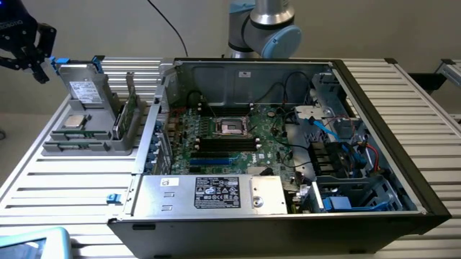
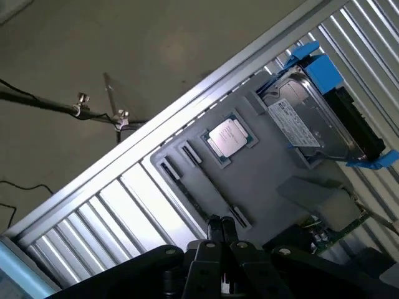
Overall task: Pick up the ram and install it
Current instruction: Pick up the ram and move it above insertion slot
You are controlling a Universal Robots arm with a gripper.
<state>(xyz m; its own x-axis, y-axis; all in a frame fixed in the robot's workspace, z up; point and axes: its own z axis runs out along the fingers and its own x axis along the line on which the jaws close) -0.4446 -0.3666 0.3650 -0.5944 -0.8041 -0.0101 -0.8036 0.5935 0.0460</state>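
Observation:
The ram (image 2: 198, 187) looks like a thin dark strip standing on edge in a slot of the grey parts holder (image 2: 268, 171); in the exterior view a greenish strip (image 1: 72, 136) lies along the holder's front. My gripper (image 2: 219, 225) is shut with nothing between its fingertips, hovering over the end of those slots. Seen from outside, the gripper (image 1: 34, 65) hangs at the far left, above and beside the holder (image 1: 97, 141). The open computer case (image 1: 165, 202) holds the motherboard, whose black memory slots (image 1: 226, 143) sit below the processor socket (image 1: 232, 127).
On the holder stand a hard drive in a blue bracket (image 2: 312, 124), a square silver processor (image 2: 229, 138) and an upright green card (image 1: 124, 116). The slatted metal table (image 1: 65, 186) ends just left of the holder. Cables and a drive cage (image 1: 346, 162) fill the case's right.

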